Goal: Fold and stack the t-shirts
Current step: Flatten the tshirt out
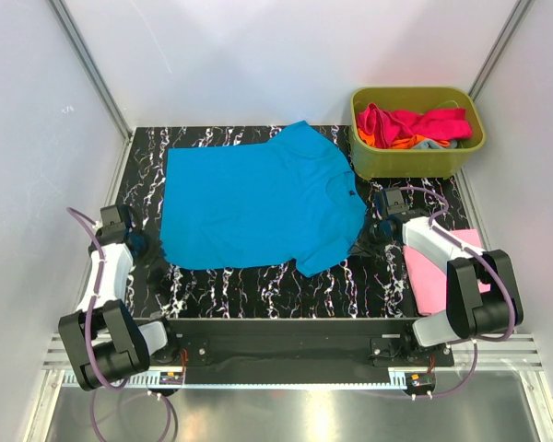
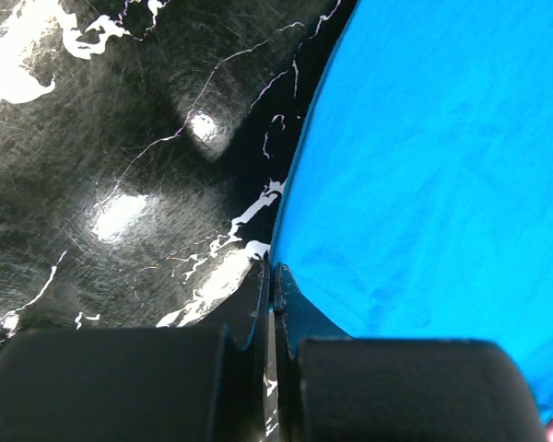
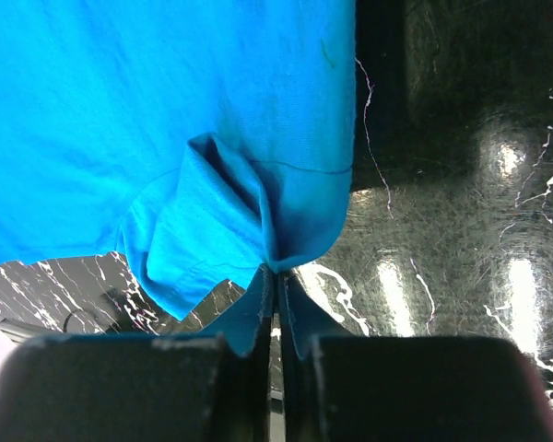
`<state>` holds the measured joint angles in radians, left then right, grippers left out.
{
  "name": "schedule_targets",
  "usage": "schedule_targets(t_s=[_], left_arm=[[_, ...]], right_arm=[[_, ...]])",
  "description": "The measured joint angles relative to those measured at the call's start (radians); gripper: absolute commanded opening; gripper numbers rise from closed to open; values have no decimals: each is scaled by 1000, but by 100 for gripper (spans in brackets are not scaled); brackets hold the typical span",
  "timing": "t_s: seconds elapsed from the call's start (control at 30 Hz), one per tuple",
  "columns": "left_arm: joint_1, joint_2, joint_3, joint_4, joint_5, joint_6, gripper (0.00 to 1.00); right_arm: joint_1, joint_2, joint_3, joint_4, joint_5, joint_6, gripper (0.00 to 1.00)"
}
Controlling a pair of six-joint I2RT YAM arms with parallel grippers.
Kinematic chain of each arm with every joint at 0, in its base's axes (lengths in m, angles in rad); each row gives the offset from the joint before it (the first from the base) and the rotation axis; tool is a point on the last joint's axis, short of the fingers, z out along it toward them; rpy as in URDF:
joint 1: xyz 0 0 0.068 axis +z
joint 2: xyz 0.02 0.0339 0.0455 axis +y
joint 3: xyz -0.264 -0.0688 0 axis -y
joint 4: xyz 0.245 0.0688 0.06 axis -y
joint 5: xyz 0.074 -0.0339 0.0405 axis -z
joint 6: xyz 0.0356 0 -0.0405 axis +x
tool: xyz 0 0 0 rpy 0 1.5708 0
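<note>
A bright cyan-blue t-shirt (image 1: 258, 198) lies spread on the black marbled table (image 1: 258, 285). My left gripper (image 1: 147, 244) is shut on the shirt's left hem corner (image 2: 278, 269). My right gripper (image 1: 369, 226) is shut on a bunched fold near the shirt's right sleeve (image 3: 276, 262). A folded light pink shirt (image 1: 433, 272) lies under my right arm at the table's right side. Magenta, orange and grey-blue shirts (image 1: 410, 127) are piled in the tub.
An olive-green plastic tub (image 1: 417, 157) stands at the back right corner. White walls close in the table on three sides. Bare marbled table shows in front of the cyan shirt (image 1: 258, 281).
</note>
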<state>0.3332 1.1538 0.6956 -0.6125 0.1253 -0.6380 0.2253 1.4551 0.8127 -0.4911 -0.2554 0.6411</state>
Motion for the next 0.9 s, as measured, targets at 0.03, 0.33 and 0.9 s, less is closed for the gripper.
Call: schedule_targets(t_s=[0.03, 0.33, 0.9], left_arm=[[0, 2, 0, 0, -1, 3, 0], [0, 18, 0, -2, -2, 21, 0], [0, 21, 0, -4, -1, 37, 0]], right_arm=[[0, 0, 0, 0, 0, 0, 12], [0, 13, 0, 10, 2, -6, 28], [0, 80, 0, 45, 13, -40, 36]])
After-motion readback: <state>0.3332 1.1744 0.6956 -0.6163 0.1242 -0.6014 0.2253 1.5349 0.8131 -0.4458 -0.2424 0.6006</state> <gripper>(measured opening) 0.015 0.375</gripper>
